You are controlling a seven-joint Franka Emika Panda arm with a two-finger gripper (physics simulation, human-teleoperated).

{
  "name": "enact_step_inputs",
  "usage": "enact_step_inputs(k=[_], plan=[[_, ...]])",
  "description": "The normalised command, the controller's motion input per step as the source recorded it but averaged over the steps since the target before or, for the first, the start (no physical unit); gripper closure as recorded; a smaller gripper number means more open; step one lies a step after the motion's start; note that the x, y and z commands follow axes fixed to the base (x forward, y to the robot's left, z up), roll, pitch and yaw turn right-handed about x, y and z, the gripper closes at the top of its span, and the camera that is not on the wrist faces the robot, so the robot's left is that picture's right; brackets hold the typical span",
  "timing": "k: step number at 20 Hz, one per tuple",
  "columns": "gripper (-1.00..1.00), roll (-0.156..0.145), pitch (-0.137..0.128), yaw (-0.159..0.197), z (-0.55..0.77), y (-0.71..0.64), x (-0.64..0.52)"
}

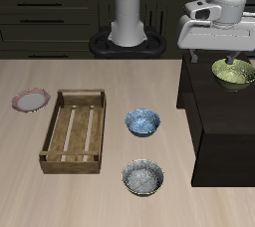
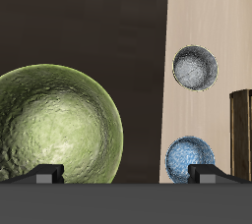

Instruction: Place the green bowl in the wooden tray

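The green bowl (image 1: pixel 233 75) stands upright on a dark raised counter (image 1: pixel 214 121) at the side of the table, apart from the other bowls. My gripper (image 1: pixel 234 60) hangs just above it, open and empty. In the wrist view the green bowl (image 2: pixel 54 125) looms large; one fingertip (image 2: pixel 44 174) is over the bowl and the other sits off it past the dark counter's edge, so the bowl's rim lies between the jaws. The gripper's midpoint (image 2: pixel 126 174) is over the counter. The wooden tray (image 1: pixel 48 133) lies empty on the table, far from the gripper; its wall shows in the wrist view (image 2: pixel 242 130).
A blue patterned bowl (image 1: pixel 142 121) and a grey speckled bowl (image 1: pixel 143 177) stand on the table between the tray and the dark counter, also in the wrist view (image 2: pixel 189 156) (image 2: pixel 195 67). A pink-rimmed plate (image 1: pixel 30 100) lies beyond the tray. The robot base (image 1: pixel 127 32) is at the back.
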Motion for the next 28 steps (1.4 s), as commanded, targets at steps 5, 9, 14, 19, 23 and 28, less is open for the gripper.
enact_step_inputs(k=[5,9,14,19,23,28], plan=[[-1.0,0.021,0.019,0.021,-0.31,0.11,-0.07],[-1.0,0.031,0.005,0.003,-0.25,0.0,-0.07],[-1.0,0.014,0.033,0.017,-0.39,-0.13,0.04],[1.0,0.04,0.018,0.015,-0.35,-0.03,-0.11],[1.0,0.035,-0.002,-0.023,-0.14,-0.15,-0.12],[1.0,0.038,-0.011,-0.015,0.03,-0.04,-0.06]])
